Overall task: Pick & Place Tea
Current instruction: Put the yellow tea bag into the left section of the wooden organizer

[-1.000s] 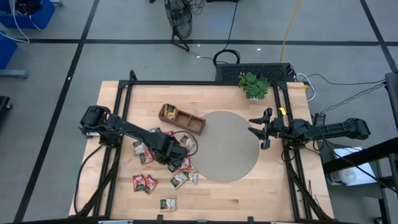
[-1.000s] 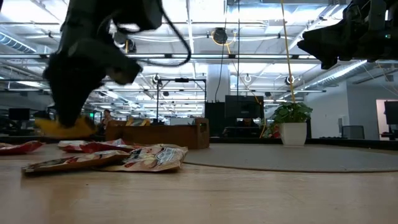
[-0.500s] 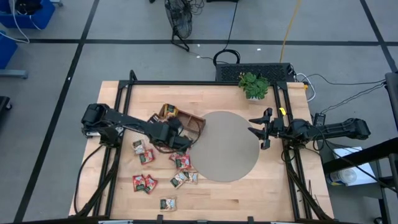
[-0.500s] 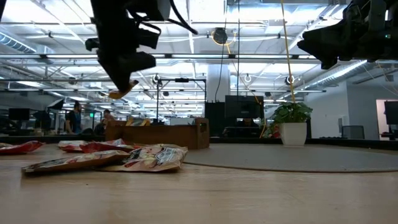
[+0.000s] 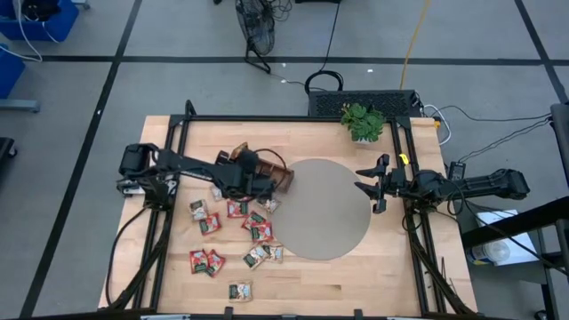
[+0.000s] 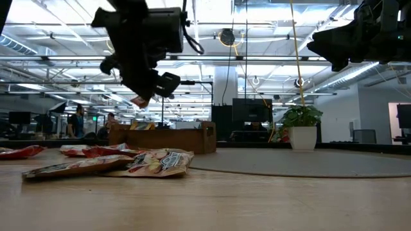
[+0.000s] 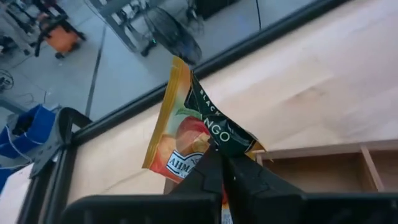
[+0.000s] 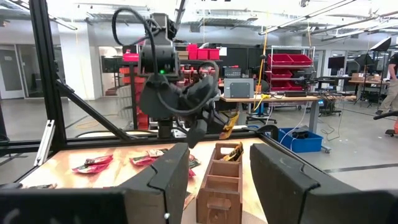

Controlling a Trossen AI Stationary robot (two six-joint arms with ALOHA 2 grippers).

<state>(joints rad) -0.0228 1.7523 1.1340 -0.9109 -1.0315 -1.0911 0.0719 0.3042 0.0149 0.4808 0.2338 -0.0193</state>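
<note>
A robotics laboratory in an open industrial hall. The wooden table point(image 5: 293, 276) stands in a black frame on grey floor marked with dark lines. Beyond it: exposed ceiling trusses point(image 6: 270, 61), shelving with red storage bins point(image 8: 289, 60), workbenches point(image 8: 261, 98) and a floor fan point(image 5: 256, 31).

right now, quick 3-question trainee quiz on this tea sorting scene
1. True or false: the left gripper is shut on a tea sachet.
2. Where is that sachet? A) lying on the table B) held up in the air by the wooden tray C) on the round mat
3. Fill in: the right gripper hangs ____, holding nothing, at the mat's right edge.

Key: 1 true; 2 B; 3 open
</note>
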